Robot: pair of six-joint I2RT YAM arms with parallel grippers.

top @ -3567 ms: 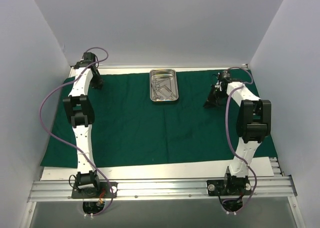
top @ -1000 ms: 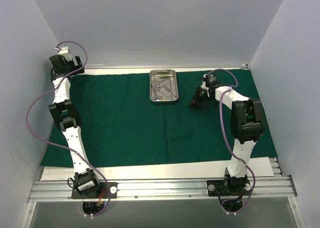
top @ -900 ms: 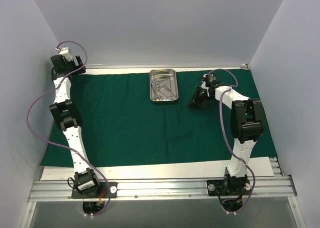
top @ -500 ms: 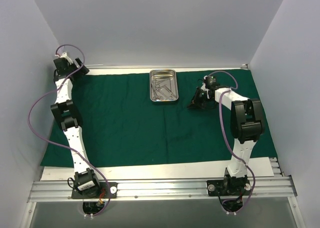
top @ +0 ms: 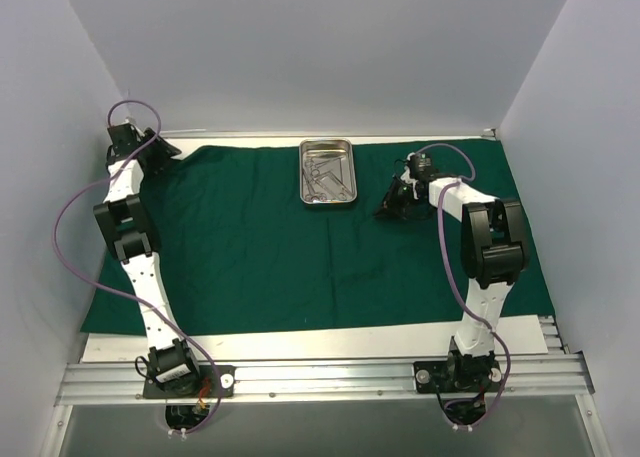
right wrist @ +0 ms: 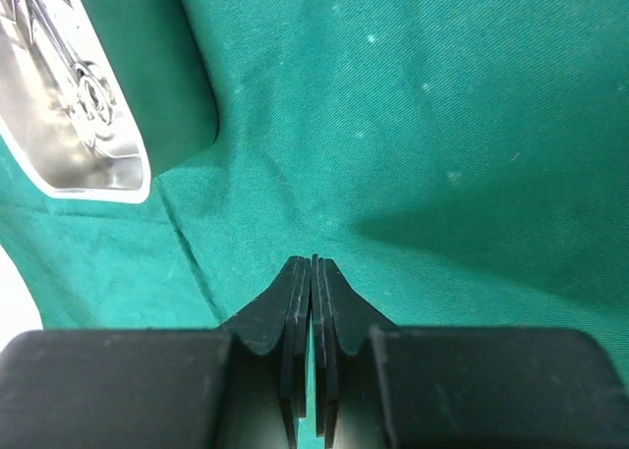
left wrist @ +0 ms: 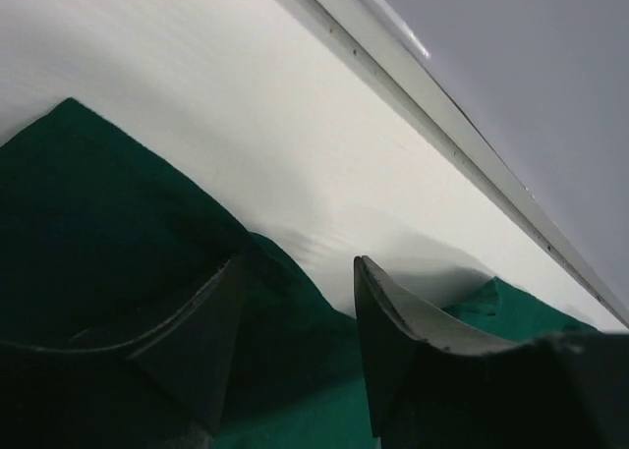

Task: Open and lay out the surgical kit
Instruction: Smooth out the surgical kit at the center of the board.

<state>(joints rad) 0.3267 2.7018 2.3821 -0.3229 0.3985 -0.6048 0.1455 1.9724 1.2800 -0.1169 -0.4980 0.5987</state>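
Straddling the far-left corner of the dark green cloth drape (top: 280, 247) with left gripper (left wrist: 298, 272) fingers apart; holding right gripper (right wrist: 313, 262) fingers together above the drape beside the shiny rectangular steel tray (top: 303, 177) of slim silver instruments (top: 328, 175).

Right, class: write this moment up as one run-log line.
left gripper open at drape far-left edge | right gripper shut, tips above drape beside tray | instruments in tray

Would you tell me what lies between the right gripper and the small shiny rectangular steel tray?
Only bare dark green cloth drape separates the right gripper from the tray, seen in the top external view.
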